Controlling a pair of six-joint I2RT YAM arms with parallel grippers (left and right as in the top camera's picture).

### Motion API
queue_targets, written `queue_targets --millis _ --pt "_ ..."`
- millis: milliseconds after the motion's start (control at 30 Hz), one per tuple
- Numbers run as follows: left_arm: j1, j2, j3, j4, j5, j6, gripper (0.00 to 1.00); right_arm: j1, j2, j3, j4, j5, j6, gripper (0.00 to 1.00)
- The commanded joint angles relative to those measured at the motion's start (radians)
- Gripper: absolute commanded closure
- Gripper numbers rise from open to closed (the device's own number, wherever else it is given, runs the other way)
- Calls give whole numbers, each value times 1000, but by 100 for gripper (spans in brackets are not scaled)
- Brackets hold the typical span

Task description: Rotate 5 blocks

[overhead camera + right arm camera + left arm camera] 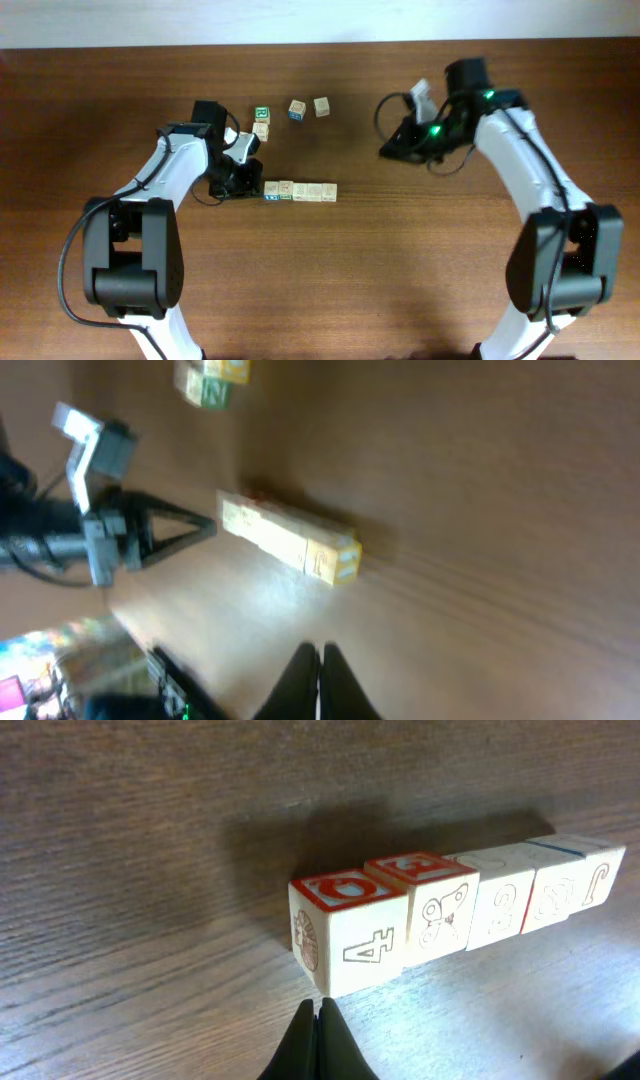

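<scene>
The five alphabet blocks [300,191] are lying in a touching row on the wooden table [420,290]. The left gripper [316,1022] is resting pinched shut and empty just beside the end block [350,935], while the right gripper [320,665], also closed on nothing, is hanging well apart from them. These small, rigid, smooth-faced wooden cubes are probably light enough to be sliding or tipping at any nudge, so each is best pinched across its free front and back faces.

Overhead, print on the blocks [300,191] is too small to read.
</scene>
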Motion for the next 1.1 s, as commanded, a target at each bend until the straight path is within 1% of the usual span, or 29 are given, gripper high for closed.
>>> queue_targets --millis 0,33,100,300,500,600,733,867,900,967,1067 --pt "9 -15 18 1 24 -11 100 5 25 -247 279 -153 137 96" --pt "16 -15 18 2 22 -30 100 6 25 -297 359 -151 171 95" --pt "31 -15 18 11 21 -58 100 16 25 -356 452 -125 196 96" --pt "32 -14 18 33 -32 -119 100 111 27 -364 483 76 329 96" --pt "32 5 17 57 -27 -135 100 116 29 -364 488 80 341 96" --pt "27 24 17 67 20 -135 100 118 29 -364 488 79 409 96" --pt "23 47 17 100 21 -135 100 136 41 -365 495 98 408 96" --pt "23 87 17 120 26 -114 100 137 47 -365 496 98 408 96" --pt "23 87 18 126 38 -92 100 137 47 -365 496 98 408 96" --pt "23 87 18 137 117 -34 100 137 47 -365 496 98 408 96" --pt "24 87 18 138 138 -5 100 137 47 -365 497 98 408 96"
